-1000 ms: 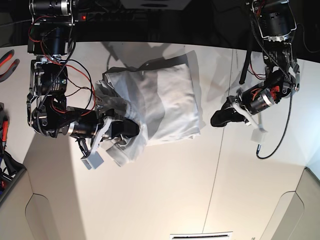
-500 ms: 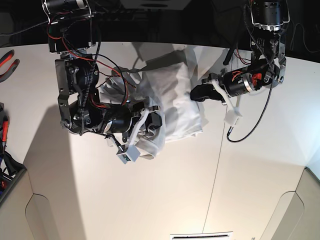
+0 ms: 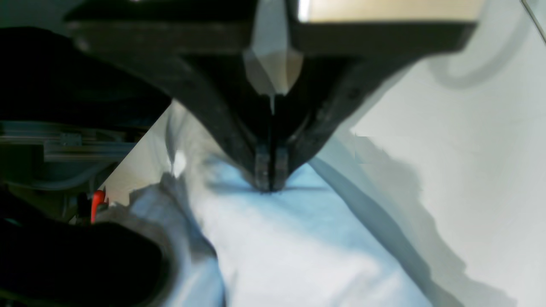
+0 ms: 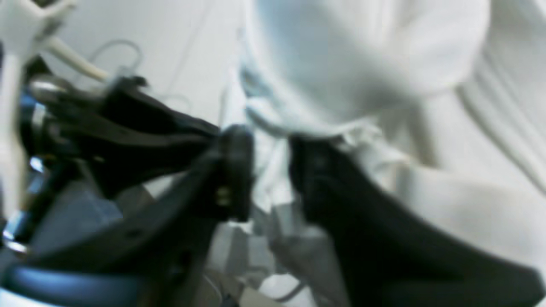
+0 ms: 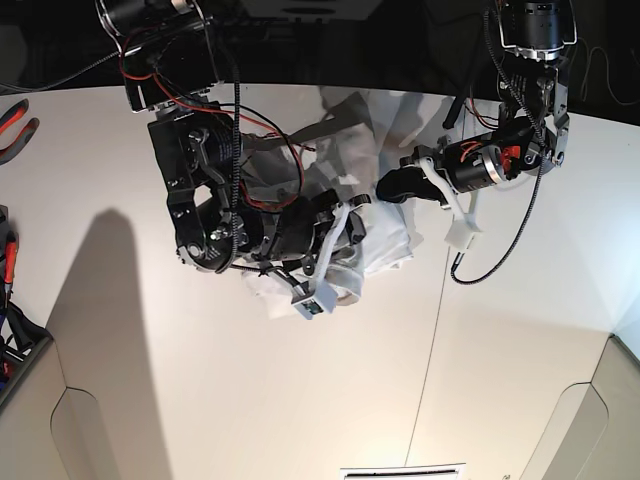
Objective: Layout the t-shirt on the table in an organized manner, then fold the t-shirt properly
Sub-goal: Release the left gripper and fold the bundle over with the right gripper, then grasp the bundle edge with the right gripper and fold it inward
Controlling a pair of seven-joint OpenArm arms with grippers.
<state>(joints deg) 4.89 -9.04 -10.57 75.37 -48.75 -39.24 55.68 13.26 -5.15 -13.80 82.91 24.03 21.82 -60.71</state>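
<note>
- Nearest the front edge, bare table (image 5: 300, 400), matte off-white, crossed by a thin dark seam line (image 5: 430, 340); rounded cut-outs at both near corners.
- Beyond that, at mid-table, t-shirt (image 5: 385, 245) with its body laid out fairly flat, its left part being brought over to the right; folding judged under way.
- Left of the shirt's middle, right gripper (image 5: 335, 235) buried in the cloth; in the right wrist view (image 4: 271, 170), jaws parted, a fold of fabric lying in the gap, apparently not clamped, though blurred.
- Farther and to the right, left gripper (image 5: 385, 188) at the far right edge of the shirt; in the left wrist view (image 3: 268, 185), jaws fully together, tips pressed onto the fabric; impossible to tell whether a pinch of cloth is caught.
- Handling, as a judgement: light, thin, limp, prone to wrinkle and to drag or bunch when pulled from one point; not fragile.
- Best hold, likewise judged: hemmed edges or shoulder corners, one per gripper and well apart, then drawn taut to flatten.
</note>
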